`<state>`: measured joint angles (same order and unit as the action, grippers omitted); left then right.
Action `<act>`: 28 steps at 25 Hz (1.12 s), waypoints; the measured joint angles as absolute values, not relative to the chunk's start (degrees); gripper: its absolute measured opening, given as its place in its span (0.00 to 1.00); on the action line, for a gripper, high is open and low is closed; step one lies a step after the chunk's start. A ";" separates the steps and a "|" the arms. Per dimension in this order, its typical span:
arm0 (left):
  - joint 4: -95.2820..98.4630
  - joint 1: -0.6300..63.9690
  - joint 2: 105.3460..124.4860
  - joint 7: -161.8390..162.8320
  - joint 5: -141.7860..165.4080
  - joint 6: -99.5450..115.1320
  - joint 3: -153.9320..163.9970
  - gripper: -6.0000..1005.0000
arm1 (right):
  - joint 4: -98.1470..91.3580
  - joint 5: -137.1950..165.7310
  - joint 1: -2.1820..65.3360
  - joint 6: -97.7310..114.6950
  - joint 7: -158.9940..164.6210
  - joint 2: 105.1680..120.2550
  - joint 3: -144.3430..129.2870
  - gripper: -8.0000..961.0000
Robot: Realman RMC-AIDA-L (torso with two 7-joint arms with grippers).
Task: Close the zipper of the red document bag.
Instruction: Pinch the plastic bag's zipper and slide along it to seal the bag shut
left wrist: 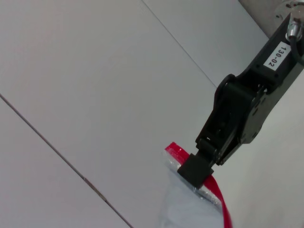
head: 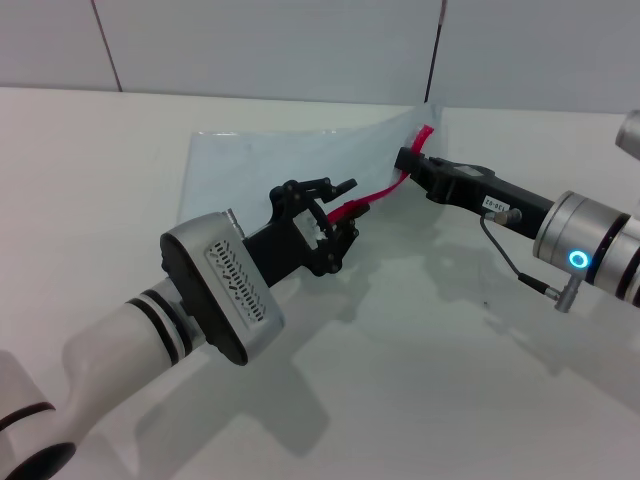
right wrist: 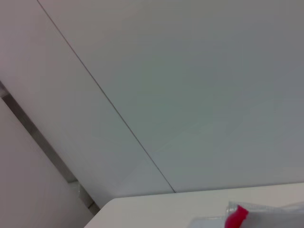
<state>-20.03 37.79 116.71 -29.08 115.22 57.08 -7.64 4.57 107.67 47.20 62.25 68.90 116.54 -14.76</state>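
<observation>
The red document bag (head: 290,165) lies on the white surface (head: 420,330) toward the far wall, its red-trimmed edge lifted off the surface and running between the two arms. The right pincer (head: 408,160) is pressed together on the far end of the zipper (head: 385,190), near the bag's corner; the left wrist view shows its dark tip clamped over the red strip and the clear plastic there (left wrist: 195,172). This hold looks meant as an anchor, keeping the strip taut so that the slider can travel without the thin pouch bunching. The left pincer (head: 338,215) sits at the nearer part of the same strip, its fingers around the red edge where a small clip-like piece shows, probably the slider; whether the fingers are pinching it or only bracketing it cannot be told from here. The strip sags in a shallow curve between the two pincers, so the tension seems modest. How much of the zipper is already shut is hidden by the left pincer. The right wrist view catches only the red tip of the strip (right wrist: 236,217) and some clear plastic against the white surface.
</observation>
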 joint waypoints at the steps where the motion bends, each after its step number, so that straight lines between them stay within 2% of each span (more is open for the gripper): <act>1: -20.03 37.79 116.72 -29.06 115.22 57.05 -7.64 0.26 | 4.57 107.67 47.20 62.26 68.90 116.54 -14.76 0.02; 19: -19.33 37.97 116.64 -26.12 115.31 56.86 -6.94 0.12 | 4.57 107.67 47.11 62.32 68.90 116.54 -14.76 0.02; 28: -19.33 37.97 116.63 -26.10 115.04 56.87 -6.94 0.09 | 4.57 107.67 47.11 62.32 68.90 116.54 -14.76 0.02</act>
<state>-19.33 37.97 116.63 -26.10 115.04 56.87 -6.94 4.57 107.67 47.11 62.32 68.90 116.54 -14.77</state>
